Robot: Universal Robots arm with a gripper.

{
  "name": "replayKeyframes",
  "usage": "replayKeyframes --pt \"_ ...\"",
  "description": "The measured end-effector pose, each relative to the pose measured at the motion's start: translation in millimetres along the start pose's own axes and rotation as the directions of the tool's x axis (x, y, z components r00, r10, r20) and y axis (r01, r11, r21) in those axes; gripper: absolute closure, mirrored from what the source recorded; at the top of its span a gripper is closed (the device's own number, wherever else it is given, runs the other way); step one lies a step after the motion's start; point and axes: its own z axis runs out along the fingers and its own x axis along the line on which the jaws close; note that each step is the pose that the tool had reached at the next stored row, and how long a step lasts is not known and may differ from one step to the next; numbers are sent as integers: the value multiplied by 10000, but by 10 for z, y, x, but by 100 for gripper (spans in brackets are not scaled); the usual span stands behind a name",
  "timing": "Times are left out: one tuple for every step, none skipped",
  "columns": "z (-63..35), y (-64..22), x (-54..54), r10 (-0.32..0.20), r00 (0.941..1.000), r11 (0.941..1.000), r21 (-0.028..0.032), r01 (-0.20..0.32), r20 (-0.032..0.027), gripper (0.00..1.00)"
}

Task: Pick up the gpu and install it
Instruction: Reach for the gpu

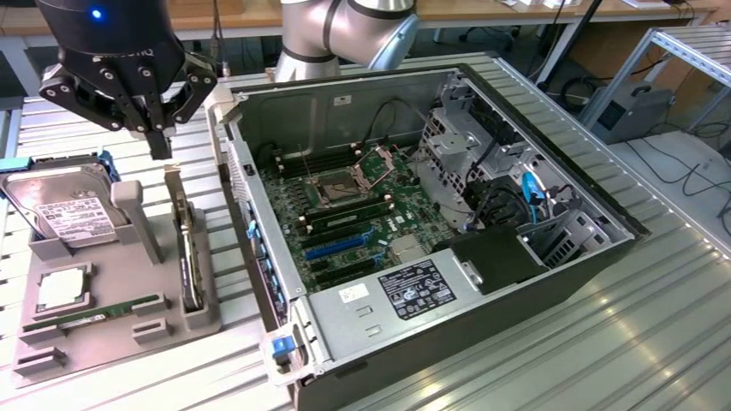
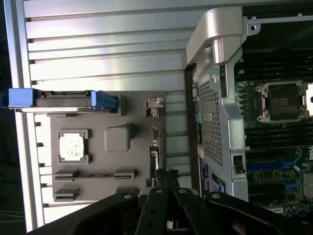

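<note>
From the exterior view's left: the grey holder [image 1: 115, 317] props a hard drive [image 1: 63, 214] at its far corner. The gpu [image 1: 190, 257] stands on edge in the holder's slot nearest the computer case [image 1: 457, 257], its long axis along that side. The gripper [image 1: 157, 145] hangs above the holder's far end, clear of the card's top edge, jaws clenched on nothing. The wrist view looks straight down. There the gpu [image 2: 155, 147] is a thin line, the pressed-together fingertips [image 2: 164, 176] sit near one end of it, and only a narrow strip of slatted table [image 2: 176, 142] separates holder and case wall.
</note>
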Motion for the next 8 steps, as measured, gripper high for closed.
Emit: replayKeyframes --pt "-1 -18 -1 0 10000 10000 0 0 0 89" --pt "-2 -44 -1 0 10000 10000 0 0 0 89" --pt "-3 -63 -2 0 10000 10000 1 0 -1 89" --pt "-4 -84 -2 0 10000 10000 0 0 -1 89" --pt "-5 -103 -3 0 10000 10000 0 0 0 89" --pt "-6 -122 -3 1 10000 10000 1 -1 0 89" --pt "-6 -140 -4 1 10000 10000 0 -1 0 89" --pt "-7 -156 -5 1 10000 10000 0 -1 1 89"
